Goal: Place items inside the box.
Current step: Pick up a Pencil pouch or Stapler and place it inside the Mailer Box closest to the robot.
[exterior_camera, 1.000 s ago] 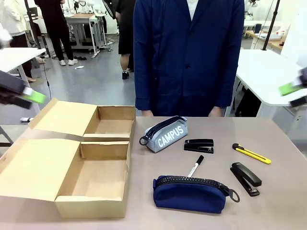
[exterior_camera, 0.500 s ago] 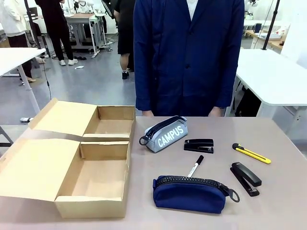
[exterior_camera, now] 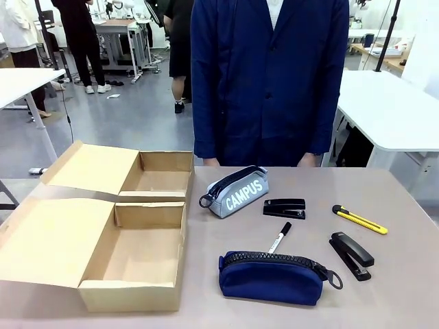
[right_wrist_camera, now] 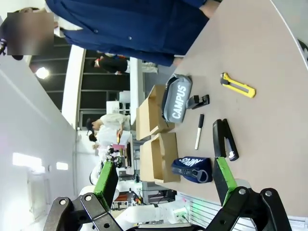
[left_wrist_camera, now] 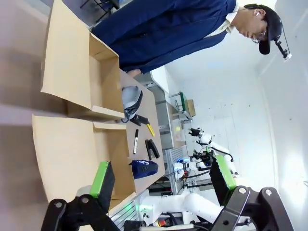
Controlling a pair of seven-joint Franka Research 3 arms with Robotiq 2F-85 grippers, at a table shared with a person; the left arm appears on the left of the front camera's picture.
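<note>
Two brown cardboard boxes lie open on the table's left side, both bare, flap lids spread to the left. To their right are the grey "CAMPUS" pencil case [exterior_camera: 236, 191], a small black stapler [exterior_camera: 284, 208], a black marker pen [exterior_camera: 279, 237], the navy zip pouch [exterior_camera: 273, 277], a longer black stapler [exterior_camera: 351, 256] and a yellow-and-black cutter [exterior_camera: 359, 219]. My left gripper [left_wrist_camera: 160, 178] is open, high up to the left of the boxes. My right gripper [right_wrist_camera: 163, 182] is open too, high up to the right of the pencil case [right_wrist_camera: 175, 101] and the pouch [right_wrist_camera: 192, 168]. Neither holds anything.
A person in a dark blue coat [exterior_camera: 269, 82] stands at the far edge of the table, hands hanging at the sides. White tables [exterior_camera: 394, 110] stand behind on both sides, and other people stand farther back.
A second ago both grippers showed blurred at the front view's left and right edges; they have since left that view. Boxes and items have not moved.
</note>
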